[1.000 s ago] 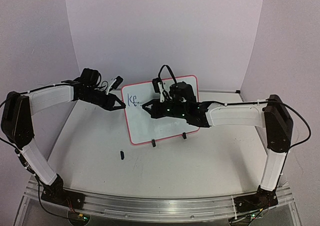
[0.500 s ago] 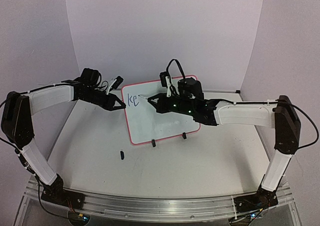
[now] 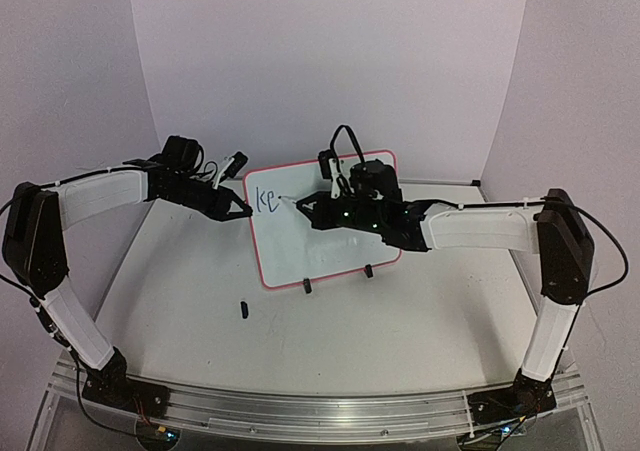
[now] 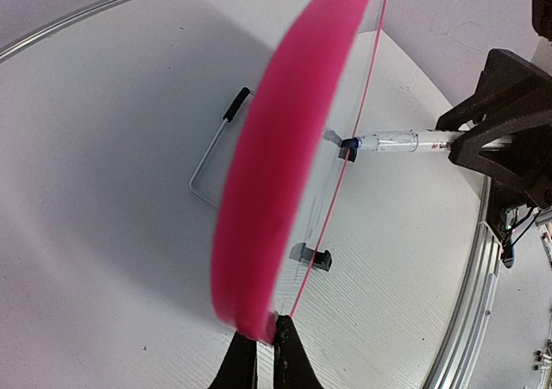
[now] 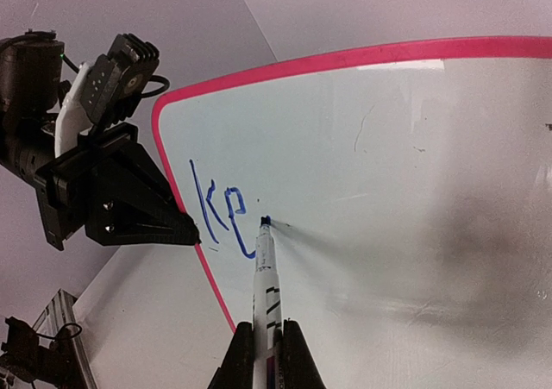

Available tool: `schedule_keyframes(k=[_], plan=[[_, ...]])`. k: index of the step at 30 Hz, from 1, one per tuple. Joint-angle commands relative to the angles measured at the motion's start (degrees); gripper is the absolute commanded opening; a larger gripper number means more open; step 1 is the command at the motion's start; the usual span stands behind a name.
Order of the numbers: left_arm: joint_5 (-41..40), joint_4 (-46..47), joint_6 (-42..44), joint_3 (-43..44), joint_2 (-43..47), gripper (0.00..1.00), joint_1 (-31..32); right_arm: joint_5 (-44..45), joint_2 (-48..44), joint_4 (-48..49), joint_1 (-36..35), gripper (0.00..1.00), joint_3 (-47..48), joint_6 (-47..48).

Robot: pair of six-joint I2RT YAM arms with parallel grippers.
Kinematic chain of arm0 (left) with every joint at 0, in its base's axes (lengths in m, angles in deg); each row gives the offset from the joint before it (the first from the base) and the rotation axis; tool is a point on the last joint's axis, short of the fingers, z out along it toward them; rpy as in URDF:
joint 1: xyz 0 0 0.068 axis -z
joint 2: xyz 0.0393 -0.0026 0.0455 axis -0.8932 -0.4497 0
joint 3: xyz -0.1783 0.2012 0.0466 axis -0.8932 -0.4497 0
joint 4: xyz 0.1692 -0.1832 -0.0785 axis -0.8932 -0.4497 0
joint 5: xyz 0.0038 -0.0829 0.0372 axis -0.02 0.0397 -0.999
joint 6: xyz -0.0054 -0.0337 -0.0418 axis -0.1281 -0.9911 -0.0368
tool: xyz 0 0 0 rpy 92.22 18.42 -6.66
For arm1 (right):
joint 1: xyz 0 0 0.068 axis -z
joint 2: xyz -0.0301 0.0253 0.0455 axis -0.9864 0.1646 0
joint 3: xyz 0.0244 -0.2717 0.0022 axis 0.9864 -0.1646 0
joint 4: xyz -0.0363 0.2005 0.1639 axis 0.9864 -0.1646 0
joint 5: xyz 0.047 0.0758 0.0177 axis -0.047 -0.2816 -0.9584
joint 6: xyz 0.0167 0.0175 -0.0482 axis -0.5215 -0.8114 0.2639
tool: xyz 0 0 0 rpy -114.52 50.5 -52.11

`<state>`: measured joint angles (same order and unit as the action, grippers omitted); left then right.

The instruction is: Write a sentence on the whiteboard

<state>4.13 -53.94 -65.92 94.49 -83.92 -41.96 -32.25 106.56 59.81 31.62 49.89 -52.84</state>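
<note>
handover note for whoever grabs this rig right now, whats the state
Left gripper: shut on the left edge of the whiteboard, which stands on its clip feet.
Right gripper: shut on the blue marker, tip at the board just right of the writing.
Done: the sentence reads "ke", at top left.
Left: the rest of the sentence.

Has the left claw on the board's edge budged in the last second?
No. The left gripper sits at the same spot on the whiteboard's left edge, beside the blue letters.
</note>
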Motion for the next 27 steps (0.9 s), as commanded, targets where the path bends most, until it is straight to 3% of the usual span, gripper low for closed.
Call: schedule_keyframes(k=[1,27], plan=[[-3.30,-3.09,2.34,0.79,-1.28,0.00,1.68,3.59,-0.61,0.60,0.16,0.00,0.46,-0.58],[-3.69,-3.44,2.64,0.88,-1.21,0.00,1.98,6.34,-3.01,0.83,0.95,0.00,-1.04,-0.11]])
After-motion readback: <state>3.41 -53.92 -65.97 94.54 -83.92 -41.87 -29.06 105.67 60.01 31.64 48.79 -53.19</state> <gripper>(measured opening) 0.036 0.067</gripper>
